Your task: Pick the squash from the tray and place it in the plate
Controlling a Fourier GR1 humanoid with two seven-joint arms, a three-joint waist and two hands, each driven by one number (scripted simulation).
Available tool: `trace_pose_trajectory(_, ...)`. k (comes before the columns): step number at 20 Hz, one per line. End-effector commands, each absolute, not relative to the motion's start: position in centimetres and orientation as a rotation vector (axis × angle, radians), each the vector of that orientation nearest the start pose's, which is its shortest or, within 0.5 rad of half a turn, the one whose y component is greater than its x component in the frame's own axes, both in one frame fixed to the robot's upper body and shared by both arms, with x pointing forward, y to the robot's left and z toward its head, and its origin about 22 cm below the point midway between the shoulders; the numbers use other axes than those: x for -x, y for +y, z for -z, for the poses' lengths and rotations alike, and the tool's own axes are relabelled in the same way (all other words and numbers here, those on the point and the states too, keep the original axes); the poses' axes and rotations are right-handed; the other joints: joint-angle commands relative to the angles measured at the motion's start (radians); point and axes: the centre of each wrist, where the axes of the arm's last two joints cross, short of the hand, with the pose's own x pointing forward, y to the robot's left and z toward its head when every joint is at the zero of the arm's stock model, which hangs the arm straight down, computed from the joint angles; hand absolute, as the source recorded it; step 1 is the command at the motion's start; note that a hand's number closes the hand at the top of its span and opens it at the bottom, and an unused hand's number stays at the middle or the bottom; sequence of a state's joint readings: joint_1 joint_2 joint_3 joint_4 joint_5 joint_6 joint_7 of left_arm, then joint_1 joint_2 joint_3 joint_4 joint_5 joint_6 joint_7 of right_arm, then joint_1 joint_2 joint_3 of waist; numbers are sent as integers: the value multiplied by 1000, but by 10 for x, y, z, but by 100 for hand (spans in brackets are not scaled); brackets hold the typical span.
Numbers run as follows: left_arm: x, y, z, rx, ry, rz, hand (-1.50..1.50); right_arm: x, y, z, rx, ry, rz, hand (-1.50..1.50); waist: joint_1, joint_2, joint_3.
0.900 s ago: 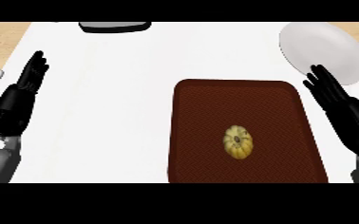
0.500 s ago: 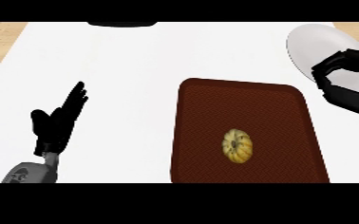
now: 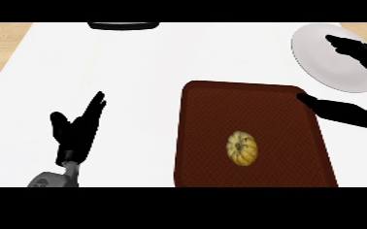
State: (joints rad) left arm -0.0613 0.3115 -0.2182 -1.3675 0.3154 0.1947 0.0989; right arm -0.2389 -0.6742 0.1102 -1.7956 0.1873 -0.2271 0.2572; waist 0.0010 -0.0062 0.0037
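Note:
A small yellow ribbed squash (image 3: 242,148) lies on the dark red-brown tray (image 3: 215,126), in the tray's near half. The white plate (image 3: 323,63) sits at the far right, beyond the tray's far right corner. My right hand (image 3: 344,110) is open at the view's right edge: the thumb reaches over the tray's right rim and fingers (image 3: 347,46) spread over the plate. It is well to the right of the squash and holds nothing. My left hand (image 3: 77,128) stands open on the white counter, left of the tray, fingers pointing up.
A dark flat object (image 3: 123,25) lies at the counter's far edge, left of centre. Wooden surface shows at the far left corner (image 3: 13,38). White counter stretches between the left hand and the tray.
The right hand has opened wider, its thumb now over the tray's right rim. The left hand shifted slightly right. The squash has not moved.

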Motion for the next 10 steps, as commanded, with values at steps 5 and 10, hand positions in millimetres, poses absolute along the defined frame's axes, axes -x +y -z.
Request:
trace_pose_trajectory(5, -232, 248, 38, 0, -1172, -6, 0, -250, -278, -186, 863, -1487, -860, -150, -4, 2, -7)
trace_pose_trajectory(10, -232, 246, 39, -1, -1192, 16, 0, -240, -243, -193, 806, -1231, -1109, -150, 9, 5, -8)
